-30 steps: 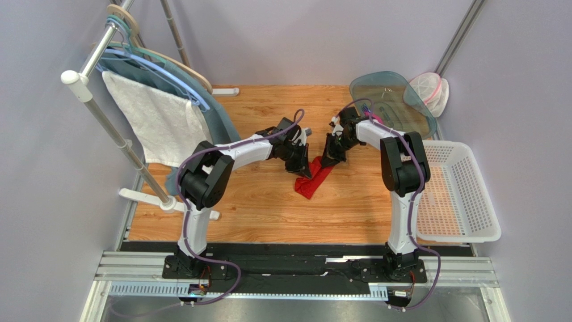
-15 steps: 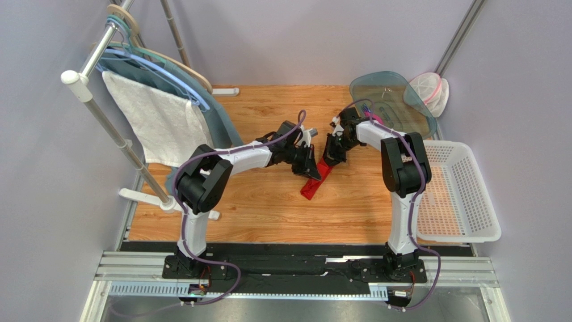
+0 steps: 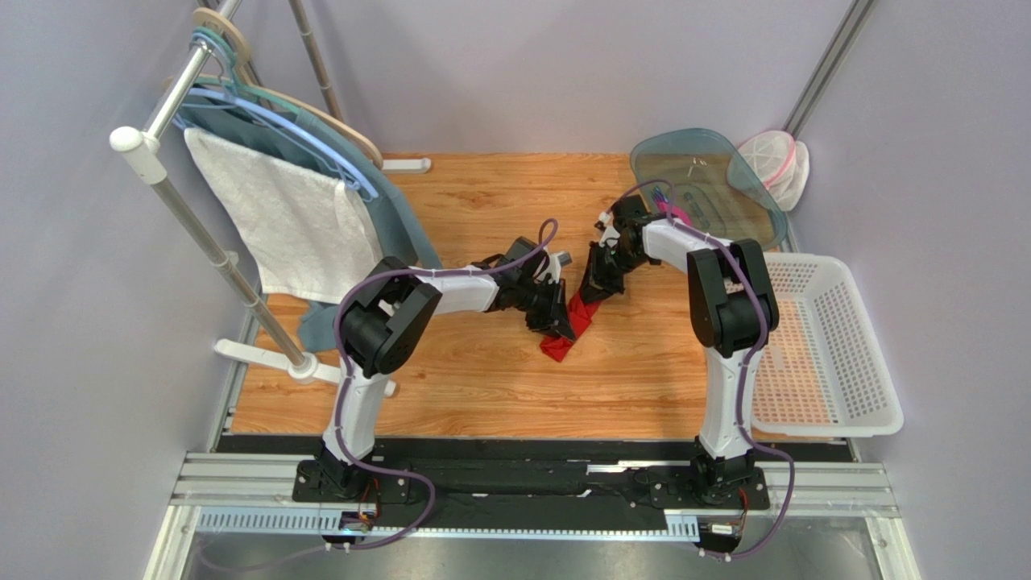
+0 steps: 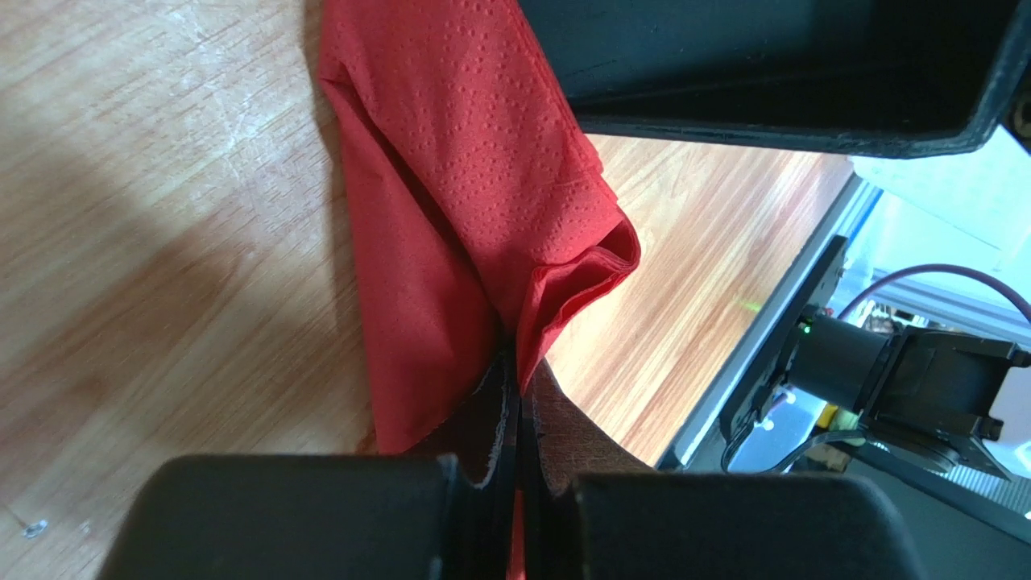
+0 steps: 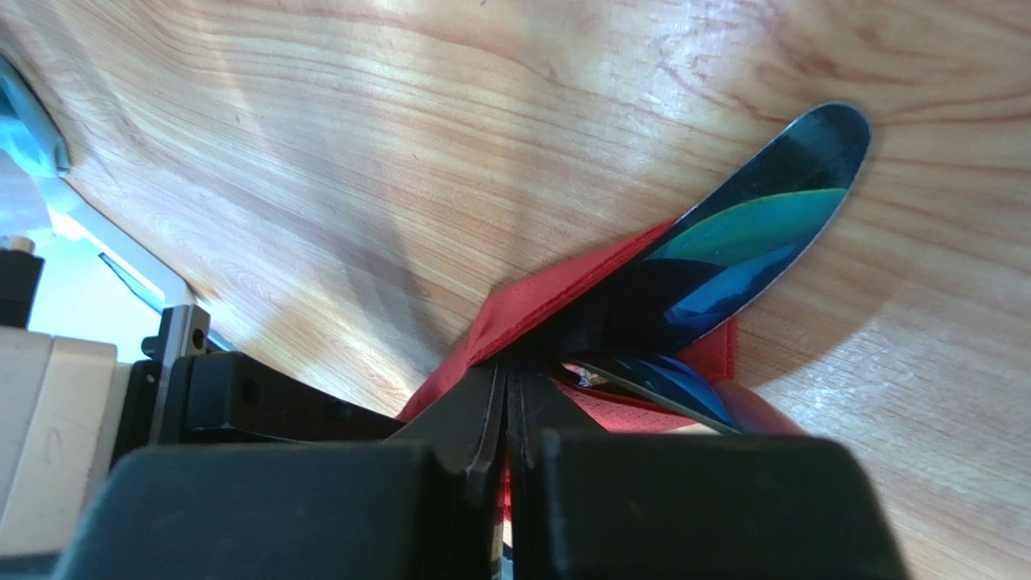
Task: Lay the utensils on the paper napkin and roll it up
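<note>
Left end effector (image 4: 518, 399) is pinching a fold of the paper napkin (image 4: 472, 181), fingers pressed together on the red sheet with no gap showing. Right end effector (image 5: 506, 375) is clamping the napkin's other end the same way, right where the utensils (image 5: 762, 230) are poking out, one shiny rounded tip lying bare on the wood. The napkin is sitting bunched into a narrow strip about mid-counter (image 3: 484, 375), running diagonally between the two end effectors, well apart from every edge.
</note>
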Controlling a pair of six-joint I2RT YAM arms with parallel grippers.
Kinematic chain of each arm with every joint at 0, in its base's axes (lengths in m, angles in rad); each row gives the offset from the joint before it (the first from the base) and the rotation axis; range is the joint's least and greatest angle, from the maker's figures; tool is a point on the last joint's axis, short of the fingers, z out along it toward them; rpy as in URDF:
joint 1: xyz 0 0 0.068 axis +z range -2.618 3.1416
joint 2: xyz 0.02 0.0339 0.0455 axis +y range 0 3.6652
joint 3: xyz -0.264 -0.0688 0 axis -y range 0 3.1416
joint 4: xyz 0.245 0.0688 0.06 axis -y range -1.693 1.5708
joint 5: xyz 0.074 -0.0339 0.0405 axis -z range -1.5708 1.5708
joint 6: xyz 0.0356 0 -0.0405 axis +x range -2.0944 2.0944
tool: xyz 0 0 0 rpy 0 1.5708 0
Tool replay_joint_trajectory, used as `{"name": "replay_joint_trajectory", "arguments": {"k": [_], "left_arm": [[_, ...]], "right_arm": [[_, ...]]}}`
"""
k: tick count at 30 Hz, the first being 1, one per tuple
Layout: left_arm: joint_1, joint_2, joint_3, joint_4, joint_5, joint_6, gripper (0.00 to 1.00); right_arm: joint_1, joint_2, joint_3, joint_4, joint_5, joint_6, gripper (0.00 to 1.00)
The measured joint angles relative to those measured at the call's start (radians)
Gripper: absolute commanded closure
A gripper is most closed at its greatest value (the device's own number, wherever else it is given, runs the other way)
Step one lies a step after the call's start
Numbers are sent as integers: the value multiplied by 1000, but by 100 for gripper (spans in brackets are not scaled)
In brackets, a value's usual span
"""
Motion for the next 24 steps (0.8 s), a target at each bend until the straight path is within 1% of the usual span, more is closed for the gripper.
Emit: {"name": "replay_joint_trajectory", "arguments": {"k": [3, 8, 15, 24], "left_arm": [[2, 2, 2, -3, 3, 0, 100], [2, 2, 2, -9, 3, 0, 100], [1, 2, 4, -15, 4, 2, 100], [-2, 2, 15, -32, 3, 22, 100]], "right_arm": [[0, -2, 2, -6, 2, -17, 91], [-6, -5, 12, -50, 11, -57, 90], [-35, -30, 13, -92, 13, -94, 92], [-47, -24, 13, -90, 20, -99, 96]]}}
